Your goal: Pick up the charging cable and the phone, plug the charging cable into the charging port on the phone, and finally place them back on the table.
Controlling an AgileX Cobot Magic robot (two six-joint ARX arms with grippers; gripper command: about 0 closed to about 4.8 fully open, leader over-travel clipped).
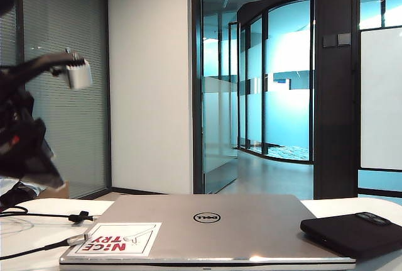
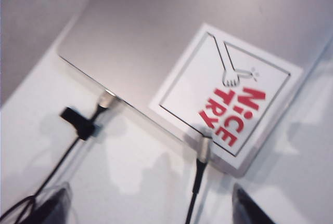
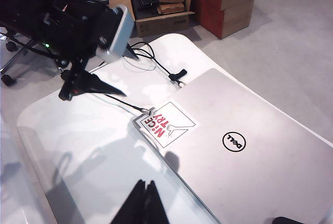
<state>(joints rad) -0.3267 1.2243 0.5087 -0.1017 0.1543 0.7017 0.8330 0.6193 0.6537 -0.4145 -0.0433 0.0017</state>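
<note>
Open left gripper [image 3: 96, 78] above charging cable [image 2: 203, 148] at laptop [image 1: 207, 227] corner; plug may slip. Right gripper [image 3: 143, 203] closed, empty.

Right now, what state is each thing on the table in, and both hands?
charging cable: untouched, plug tip resting at the laptop's sticker corner.
phone: flat, partly on the laptop lid, nothing plugged in.
laptop: lid closed.
left hand: open, poised over the cable plug.
right hand: shut, empty, above the table.
</note>
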